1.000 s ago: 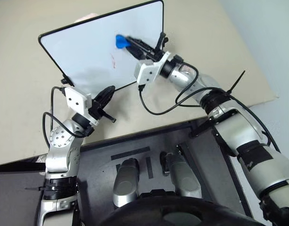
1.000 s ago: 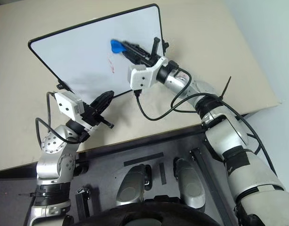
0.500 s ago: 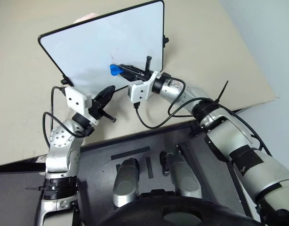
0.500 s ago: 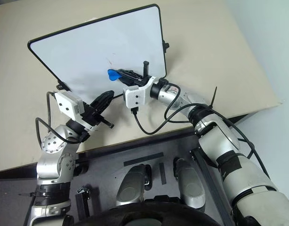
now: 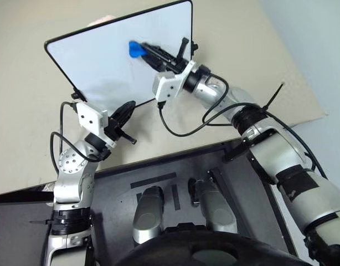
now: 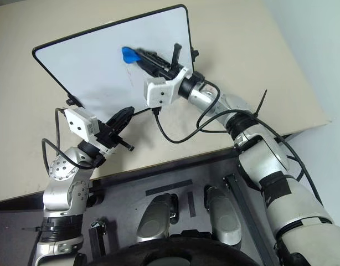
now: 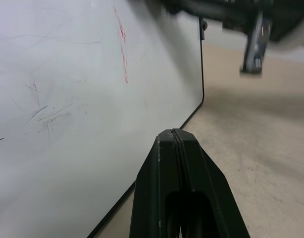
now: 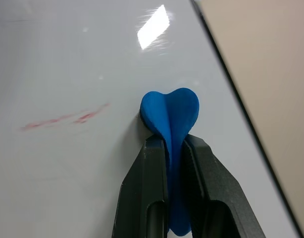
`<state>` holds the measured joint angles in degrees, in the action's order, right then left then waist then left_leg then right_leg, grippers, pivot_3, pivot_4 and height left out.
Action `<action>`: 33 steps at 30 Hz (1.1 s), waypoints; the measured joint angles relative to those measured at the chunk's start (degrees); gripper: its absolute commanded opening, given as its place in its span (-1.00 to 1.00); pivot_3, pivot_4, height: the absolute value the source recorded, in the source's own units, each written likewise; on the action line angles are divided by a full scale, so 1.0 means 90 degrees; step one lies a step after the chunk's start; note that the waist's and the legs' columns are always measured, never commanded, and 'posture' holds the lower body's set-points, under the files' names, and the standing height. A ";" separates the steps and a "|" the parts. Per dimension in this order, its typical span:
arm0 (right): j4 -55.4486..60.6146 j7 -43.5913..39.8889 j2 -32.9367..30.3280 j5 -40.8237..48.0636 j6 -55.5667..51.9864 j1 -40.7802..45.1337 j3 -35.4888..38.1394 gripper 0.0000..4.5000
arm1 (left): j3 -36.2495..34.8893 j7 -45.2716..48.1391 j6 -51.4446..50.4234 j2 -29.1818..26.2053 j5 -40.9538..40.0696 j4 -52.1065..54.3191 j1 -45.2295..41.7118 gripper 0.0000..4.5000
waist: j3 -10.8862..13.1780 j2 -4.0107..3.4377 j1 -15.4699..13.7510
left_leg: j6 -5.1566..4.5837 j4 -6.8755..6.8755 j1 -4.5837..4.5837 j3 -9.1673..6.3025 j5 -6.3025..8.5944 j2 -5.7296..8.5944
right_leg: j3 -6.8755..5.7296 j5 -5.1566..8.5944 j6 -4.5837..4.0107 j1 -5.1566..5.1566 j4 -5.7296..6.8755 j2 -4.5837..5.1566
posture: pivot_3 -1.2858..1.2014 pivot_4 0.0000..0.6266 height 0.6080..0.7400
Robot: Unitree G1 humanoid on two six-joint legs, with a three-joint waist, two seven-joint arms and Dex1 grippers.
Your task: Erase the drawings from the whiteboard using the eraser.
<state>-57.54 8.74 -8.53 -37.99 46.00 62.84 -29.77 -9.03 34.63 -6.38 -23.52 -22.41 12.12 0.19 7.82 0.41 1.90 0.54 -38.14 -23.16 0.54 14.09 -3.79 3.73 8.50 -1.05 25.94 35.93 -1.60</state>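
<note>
Left eye view puts the whiteboard (image 5: 109, 55) in the upper left of the frame, tilted, its black frame running from a rounded corner at far left to one at top centre. It stands over a beige worktop (image 5: 253, 50) that fills the upper part of the frame.

At the upper middle of the board, the right gripper (image 5: 145, 51) pinches the eraser (image 5: 136, 49), whose blue tip sticks out past the black fingers toward the upper left. The right wrist view shows this close up: the two fingers (image 8: 147, 193) squeeze the blue piece between them, and its rounded end lies on or just at the glossy white surface, though contact cannot be confirmed. Just beside the eraser, in the left middle of that frame, faint red strokes of the drawings (image 8: 63, 119) show on the board.

Lower left of centre in the left eye view, the left gripper (image 5: 127, 107) sits at the board's lower edge. In the left wrist view its fingers (image 7: 164, 183) are pressed together with no gap at the tips, right by the board's black rim; whether they clamp that rim cannot be told. A thin red streak (image 7: 122, 44) runs down the board in the upper middle of that frame, with fainter grey scratches at left.
</note>
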 measured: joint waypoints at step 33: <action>-0.0371 -0.0476 0.0334 -0.0174 -0.0143 -0.0438 -0.0308 -0.90 | 0.0011 -0.0029 0.0000 0.0005 0.0004 0.0005 0.0020 -1.00 | -0.0001 0.0002 -0.0004 | 0.0000 -0.0003 0.0016 0.0000 0.0000 0.0000 | -0.0006 -0.0023 -0.0001 0.0002 -0.0001 0.0000 | 0.03 -0.52 1.00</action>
<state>-60.88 4.45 -5.52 -39.56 44.71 58.90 -32.54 -8.94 34.37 -6.39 -23.47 -22.37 12.17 0.37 7.81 0.43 1.87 0.54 -38.16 -23.01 0.54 14.09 -3.79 3.68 8.30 -1.06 25.96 35.92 -1.60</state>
